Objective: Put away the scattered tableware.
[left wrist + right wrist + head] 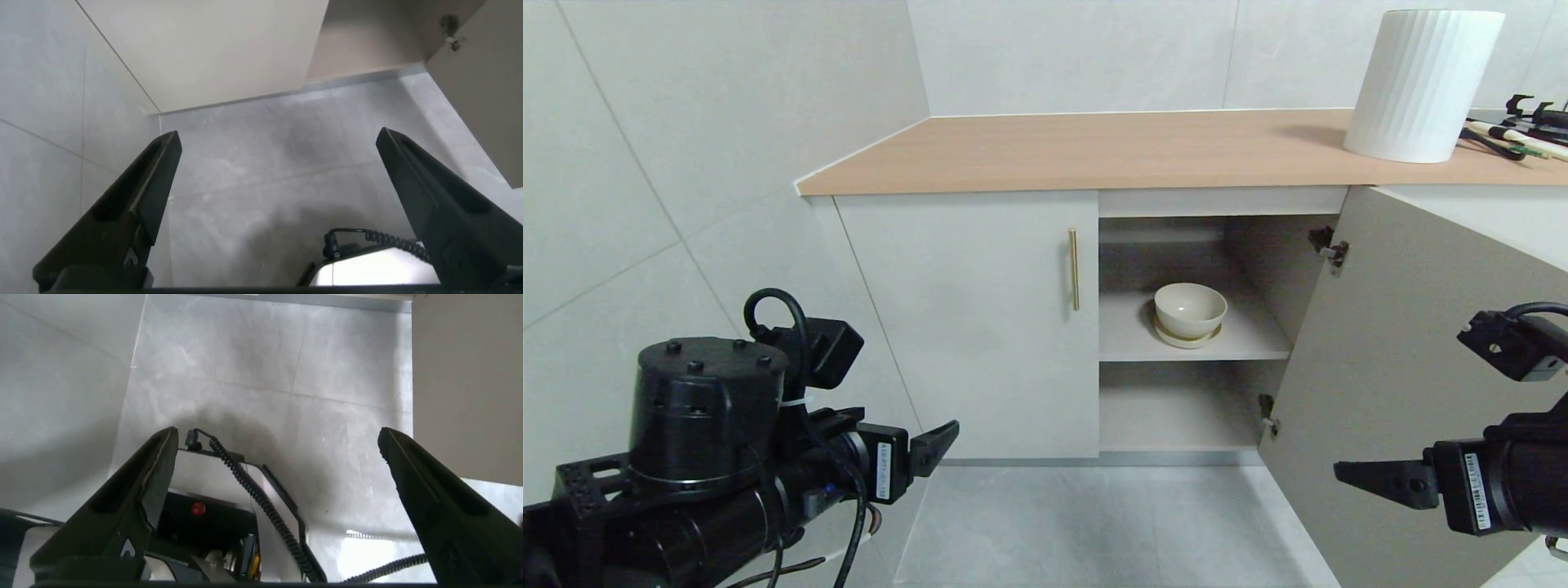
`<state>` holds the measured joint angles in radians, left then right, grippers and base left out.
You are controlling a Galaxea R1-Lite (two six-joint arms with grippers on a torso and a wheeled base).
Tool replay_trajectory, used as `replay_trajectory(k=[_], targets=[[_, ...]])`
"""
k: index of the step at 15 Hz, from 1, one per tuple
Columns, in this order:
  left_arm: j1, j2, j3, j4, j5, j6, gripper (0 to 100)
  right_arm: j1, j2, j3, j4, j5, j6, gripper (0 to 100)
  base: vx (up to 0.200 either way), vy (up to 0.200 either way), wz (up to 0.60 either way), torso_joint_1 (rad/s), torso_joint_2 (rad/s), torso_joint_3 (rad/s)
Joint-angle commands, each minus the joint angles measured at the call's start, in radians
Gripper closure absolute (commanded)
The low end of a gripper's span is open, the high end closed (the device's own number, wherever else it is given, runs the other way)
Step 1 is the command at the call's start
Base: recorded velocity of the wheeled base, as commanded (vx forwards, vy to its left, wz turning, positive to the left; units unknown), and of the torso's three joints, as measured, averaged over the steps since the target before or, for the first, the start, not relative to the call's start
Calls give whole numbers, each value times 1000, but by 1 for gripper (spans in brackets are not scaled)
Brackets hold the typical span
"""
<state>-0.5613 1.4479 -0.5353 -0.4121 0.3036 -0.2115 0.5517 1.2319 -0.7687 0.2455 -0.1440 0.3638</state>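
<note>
A cream bowl [1190, 309] sits on a small plate [1186, 336] on the middle shelf [1127, 335] of the low cabinet. The cabinet's right door [1388, 367] stands swung open; its left door [972, 318] is closed. My left gripper [935, 445] hangs low at the left, in front of the closed door, open and empty, its fingers [135, 208] spread wide above the floor. My right gripper [1372, 478] is low at the right, beside the open door, also open and empty, with fingers [437, 498] far apart.
A wooden countertop [1111, 151] tops the cabinet, carrying a tall white ribbed container [1421, 82] and some utensils [1515, 135] at the far right. A gold handle [1073, 269] is on the closed door. Grey tiled floor [1094, 523] lies before the cabinet; a tiled wall [645, 188] stands at the left.
</note>
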Motion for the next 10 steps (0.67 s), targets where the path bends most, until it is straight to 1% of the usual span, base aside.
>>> replay_trajectory(k=[1,2,3,4,6,9,10], targets=[[0,0,0,-1,2,0,0,1,-15,-6,29,0,0,0,0,0,0,0,0,0],[0,0,0,-1,3,1,0,1,-32,-35,118,0,0,0,0,0,0,0,0,0],[0,0,0,-1,11,1,0,1,-48,-64,198,0,0,0,0,-200,0,22,2,2],[0,2,0,-1,20,4,0,1,-68,-87,236,0,1,0,0,-200,0,-2,-2,-2],[0,3,0,-1,20,4,0,-1,-91,-93,239,-2,1,0,0,-200,0,2,5,0],[0,2,1,-1,20,4,0,-3,-94,-98,251,-57,1,0,0,-200,0,4,6,4],[0,3,1,-1,20,4,0,-3,-100,-110,279,-58,1,0,0,-200,0,7,7,-2]])
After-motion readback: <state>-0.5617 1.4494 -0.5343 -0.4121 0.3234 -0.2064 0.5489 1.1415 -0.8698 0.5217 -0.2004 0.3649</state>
